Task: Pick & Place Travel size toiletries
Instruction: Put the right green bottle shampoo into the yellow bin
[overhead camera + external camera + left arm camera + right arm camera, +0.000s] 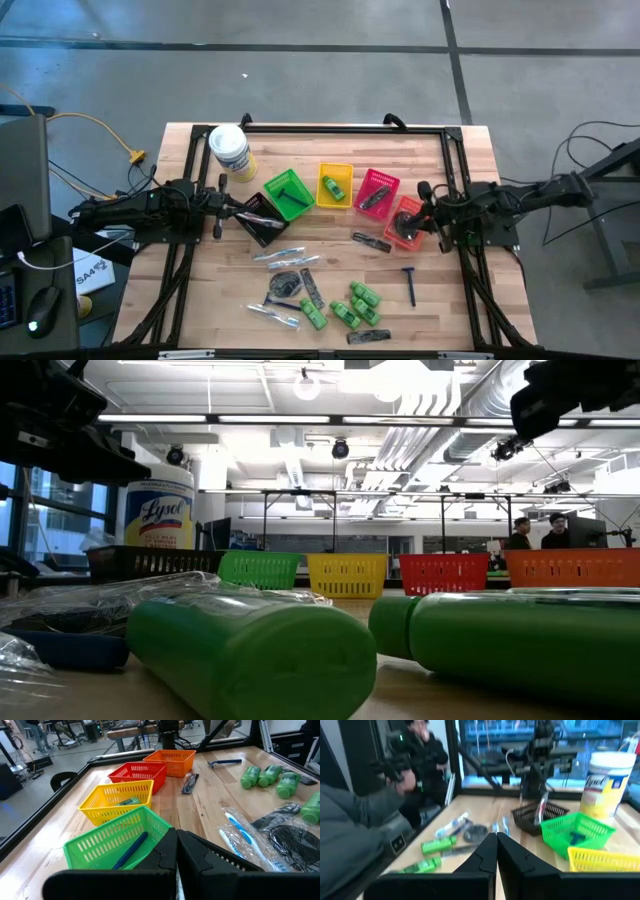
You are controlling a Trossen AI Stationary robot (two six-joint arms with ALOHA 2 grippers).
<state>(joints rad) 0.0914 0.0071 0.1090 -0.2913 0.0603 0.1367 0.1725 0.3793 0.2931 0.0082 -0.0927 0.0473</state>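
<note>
The travel size toiletries lie loose on the wooden table's near half: green mini bottles, a blue-handled razor, clear-wrapped sticks, dark combs and a round dark packet. A blue razor lies in the green basket, and a green bottle lies in the yellow basket. My left gripper is shut and empty beside the black basket. My right gripper is shut and empty, level above the orange basket.
A red basket holding a dark comb stands between the yellow and orange ones. A white wipes tub with a yellow label stands at the far left. A black frame rims the table. People sit in the room beyond.
</note>
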